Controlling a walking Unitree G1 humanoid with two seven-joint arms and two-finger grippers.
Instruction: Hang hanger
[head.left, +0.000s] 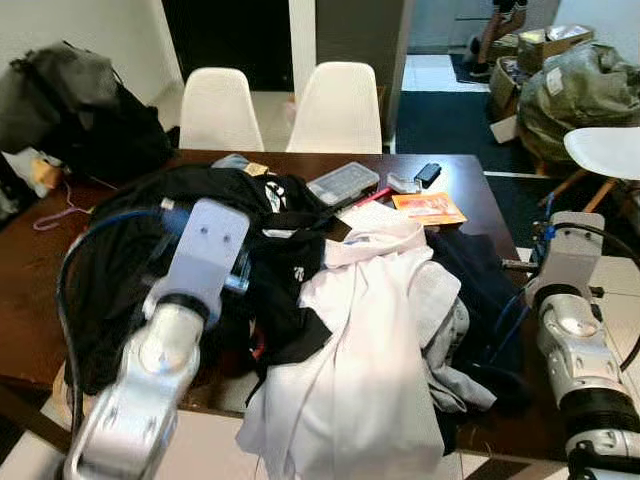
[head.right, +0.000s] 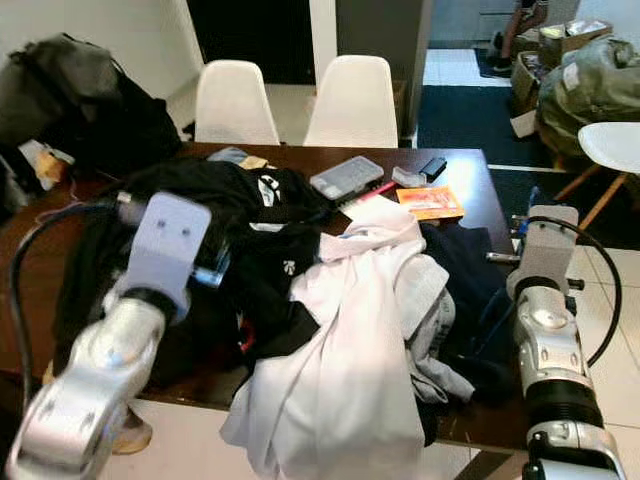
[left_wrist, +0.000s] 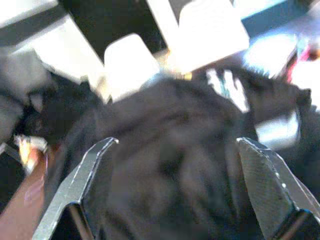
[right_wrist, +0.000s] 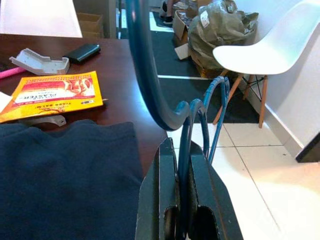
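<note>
The right gripper (right_wrist: 182, 200) clamps a thin blue wire hanger (right_wrist: 150, 90); the left gripper (left_wrist: 175, 165), jaws wide, hovers over blurred black clothing (left_wrist: 170, 150).

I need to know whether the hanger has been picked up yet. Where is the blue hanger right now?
The blue hanger is clamped in the right gripper at the table's right edge, beside the navy garment.

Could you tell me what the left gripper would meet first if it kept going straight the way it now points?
Most likely one of the white chairs beyond the table: the open left gripper points nearly level, out over the black garment, though the blur leaves the depth unclear.
</note>
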